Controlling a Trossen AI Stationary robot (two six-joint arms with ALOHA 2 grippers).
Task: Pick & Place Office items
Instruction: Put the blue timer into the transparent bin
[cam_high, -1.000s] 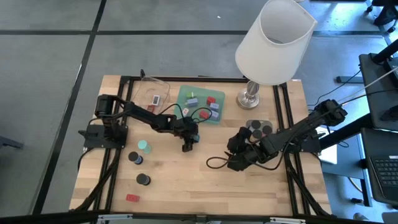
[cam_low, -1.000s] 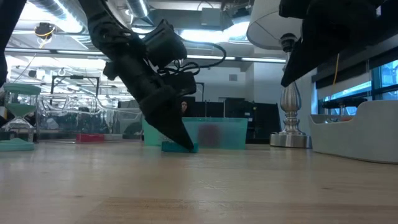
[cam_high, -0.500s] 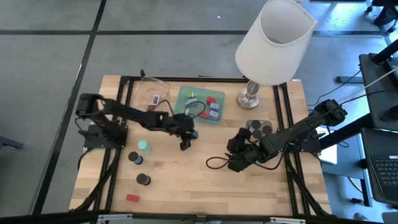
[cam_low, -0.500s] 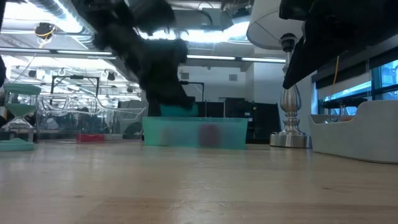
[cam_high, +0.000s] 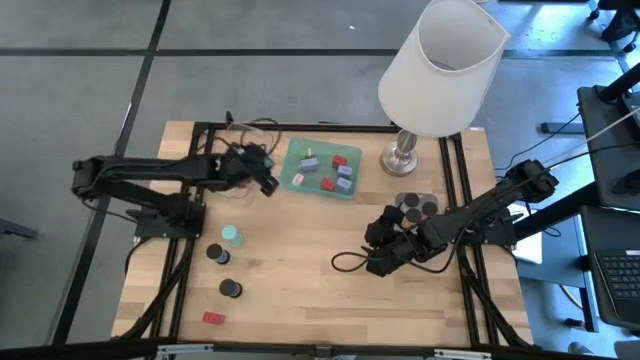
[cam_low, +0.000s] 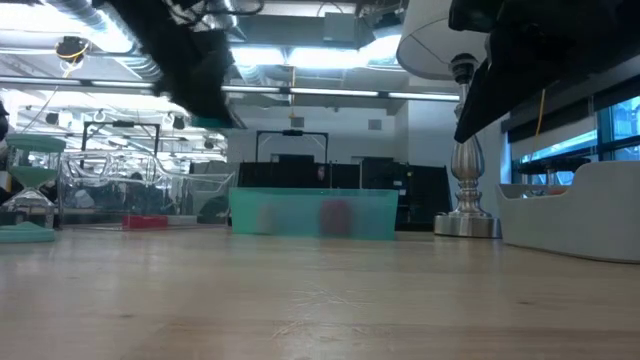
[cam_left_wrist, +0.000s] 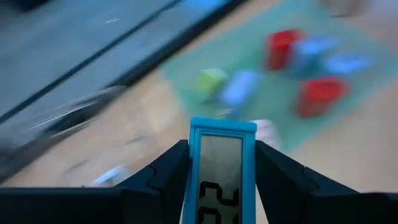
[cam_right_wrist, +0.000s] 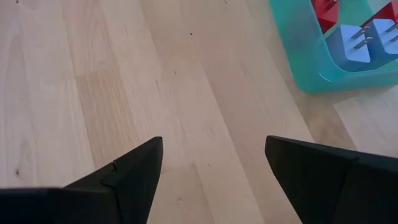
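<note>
My left gripper (cam_high: 268, 184) hangs above the table just left of the green tray (cam_high: 300, 182), shut on a flat teal rectangle with a grey number display (cam_left_wrist: 222, 168). The low view shows it high at the left, a teal edge (cam_low: 212, 122) below the fingers. The tray holds red (cam_high: 340, 160) and blue (cam_high: 328, 184) blocks. On the wood lie a mint-green cap (cam_high: 231, 235), two black caps (cam_high: 217, 254) (cam_high: 231, 289) and a red rectangle (cam_high: 213, 319). My right gripper (cam_high: 373, 263) (cam_right_wrist: 213, 142) waits open over bare wood at the right. My left gripper pinches the teal rectangle by its two long sides (cam_left_wrist: 194, 163), one finger (cam_left_wrist: 166, 177) on each side. The fingers lie along the piece, and its far short end sticks out past them. It is lifted clear of the table, display side toward the wrist camera.
A clear tray (cam_high: 246, 152) stands left of the green one. A grey tray (cam_high: 416, 206) with black caps and a big white-shaded lamp (cam_high: 440, 70) on a metal foot (cam_high: 400, 158) stand at the far right. A black cable loop (cam_high: 345, 262) lies by my right gripper.
My left gripper has risen from the table's middle with the teal rectangle, which lay on the wood and now hangs clear. It has swung toward the far left, to the green tray's left side, and its wrist has rolled and tipped toward level.
</note>
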